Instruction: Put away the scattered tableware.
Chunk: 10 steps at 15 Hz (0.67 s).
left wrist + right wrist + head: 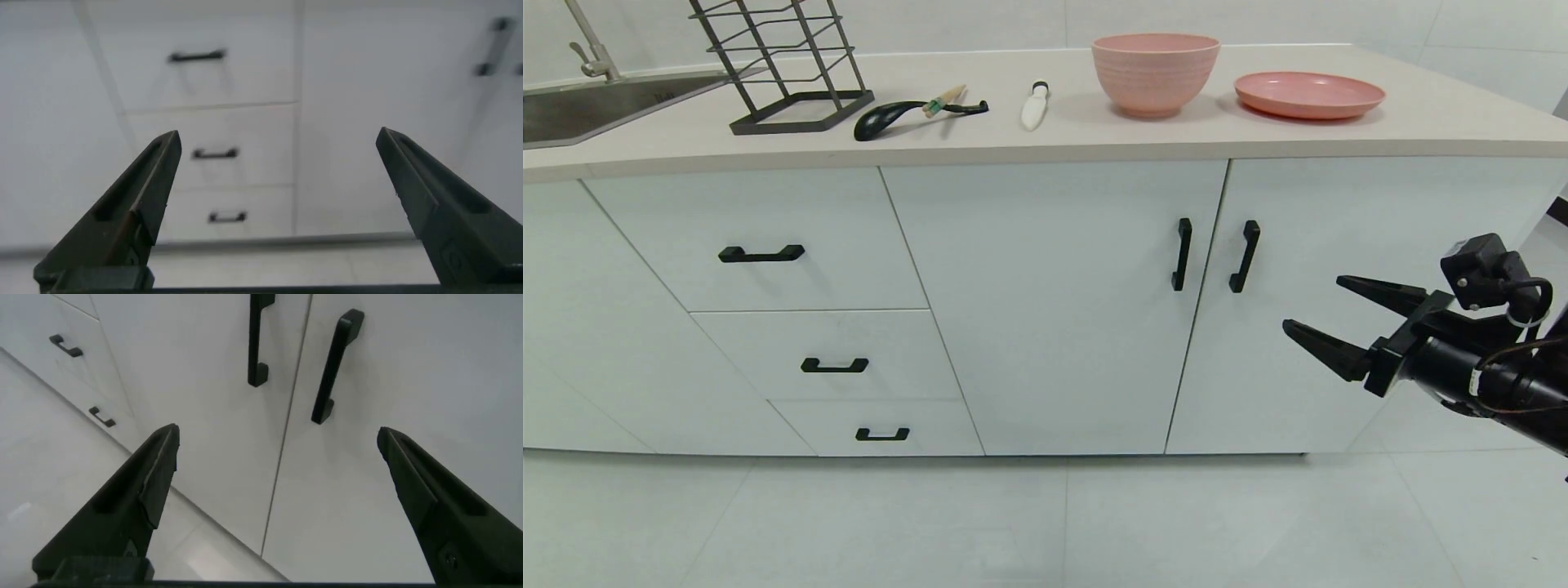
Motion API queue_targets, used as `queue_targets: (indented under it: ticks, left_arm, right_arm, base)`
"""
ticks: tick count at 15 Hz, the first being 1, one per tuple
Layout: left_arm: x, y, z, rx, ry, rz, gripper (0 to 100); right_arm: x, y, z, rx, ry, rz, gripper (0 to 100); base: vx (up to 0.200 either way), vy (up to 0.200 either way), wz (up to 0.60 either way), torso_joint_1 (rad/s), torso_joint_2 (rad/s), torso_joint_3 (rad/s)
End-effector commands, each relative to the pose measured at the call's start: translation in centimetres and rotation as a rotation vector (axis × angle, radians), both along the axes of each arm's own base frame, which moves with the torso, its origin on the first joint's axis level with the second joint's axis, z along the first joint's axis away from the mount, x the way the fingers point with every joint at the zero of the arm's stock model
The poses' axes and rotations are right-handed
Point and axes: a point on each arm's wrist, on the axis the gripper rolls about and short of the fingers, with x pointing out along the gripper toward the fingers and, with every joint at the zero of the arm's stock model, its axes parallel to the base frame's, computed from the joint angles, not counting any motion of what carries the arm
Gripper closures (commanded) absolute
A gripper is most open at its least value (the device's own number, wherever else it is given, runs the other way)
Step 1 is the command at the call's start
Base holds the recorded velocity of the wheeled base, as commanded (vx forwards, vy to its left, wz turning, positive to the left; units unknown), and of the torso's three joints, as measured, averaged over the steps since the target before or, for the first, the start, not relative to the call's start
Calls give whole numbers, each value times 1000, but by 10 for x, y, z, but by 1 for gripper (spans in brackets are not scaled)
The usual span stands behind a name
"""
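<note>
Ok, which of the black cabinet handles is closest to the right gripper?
The vertical handle on the rightmost door, beside the open right gripper. Its twin sits one door further left; the three drawer handles are horizontal, far left.

Countertop [1462, 122]: pale, long. Sink [580, 110]: metal, inset at far left end. Tap [600, 65]: behind sink, partly cut off. Wire rack [780, 125]: black, beside sink. Drawer stack [833, 335]: three, white. Cupboard doors [1054, 327]: two, white. Handles [1181, 253]: black. Floor [1013, 523]: pale tiles, possibly glossy.
</note>
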Motion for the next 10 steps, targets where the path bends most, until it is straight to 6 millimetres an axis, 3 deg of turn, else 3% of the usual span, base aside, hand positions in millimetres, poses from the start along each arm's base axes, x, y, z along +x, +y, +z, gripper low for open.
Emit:
queue_targets:
  ticks: [1, 2, 4, 5, 8, 10]
  left_arm:
    - [0, -4, 19, 41, -4, -140, 0]
    - [2, -4, 27, 43, 13, -161, 0]
    - [15, -4, 78, 79, 27, -358, 0]
    - [23, -4, 88, 90, 45, -419, 0]
    - [42, -7, 105, 121, 89, -570, 0]
    - [68, -9, 110, 107, 173, -625, 0]
  right_arm:
    - [9, 3, -1, -2, -13, 13, 0]
    - [11, 5, 2, -3, -36, 22, 0]
    - [12, 12, 10, 0, -73, 53, 0]
    - [11, 12, 7, -2, -60, 54, 0]
    - [4, 10, 2, -7, -39, 54, 0]
    - [1, 9, 2, -7, -40, 52, 0]
  base:
    - [0, 0, 0, 0, 0, 0]
    - [0, 0, 0, 0, 0, 0]
    - [0, 0, 0, 0, 0, 0]
    - [0, 0, 0, 0, 0, 0]
    - [0, 0, 0, 0, 0, 0]
    - [0, 0, 0, 0, 0, 0]
